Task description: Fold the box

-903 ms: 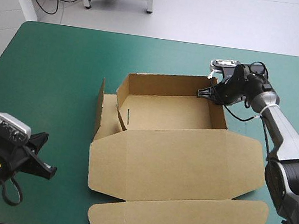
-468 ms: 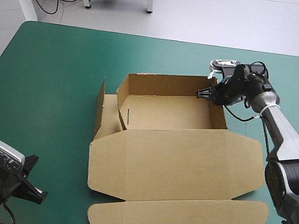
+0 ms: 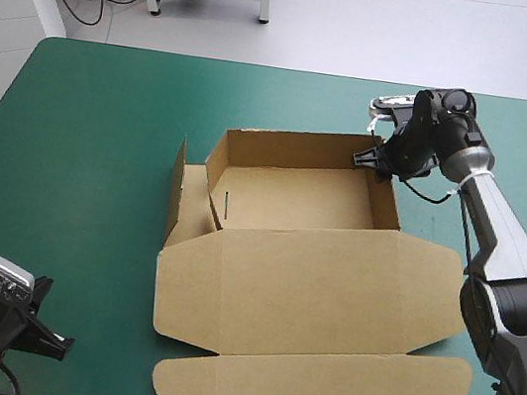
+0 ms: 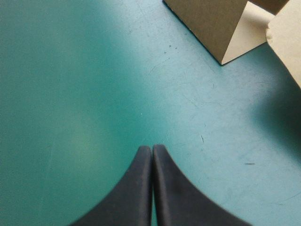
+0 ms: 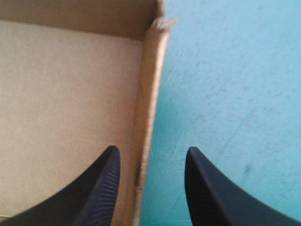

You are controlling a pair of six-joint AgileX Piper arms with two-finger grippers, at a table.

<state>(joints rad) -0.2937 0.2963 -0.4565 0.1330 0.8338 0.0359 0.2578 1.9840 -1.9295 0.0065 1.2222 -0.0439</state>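
Mid-table on teal-green cover (image 3: 93, 131): box (image 3: 294, 197), tray walls up, lid (image 3: 320, 287) flat toward robot. Board looks light, stiff, crease-prone; take it by a wall edge. Right gripper (image 5: 150, 153) spread astride right wall. Left gripper (image 4: 152, 148) pressed together, off the box.

the box (image 3: 301, 274) lies about the middle of the table (image 3: 103, 132), a little toward its right side. its tray (image 3: 294, 197) is the far part; the lid (image 3: 329, 288) lies flat in front of it, reaching toward the near edge, with a tuck flap (image 3: 314, 386) nearest of all. the right gripper (image 3: 372, 161) is at the tray's far right corner, astride the right wall (image 5: 148, 94), one finger inside the tray and one outside over the table. the left gripper (image 3: 50, 342) is at the near left corner, well apart from the box, over bare table.
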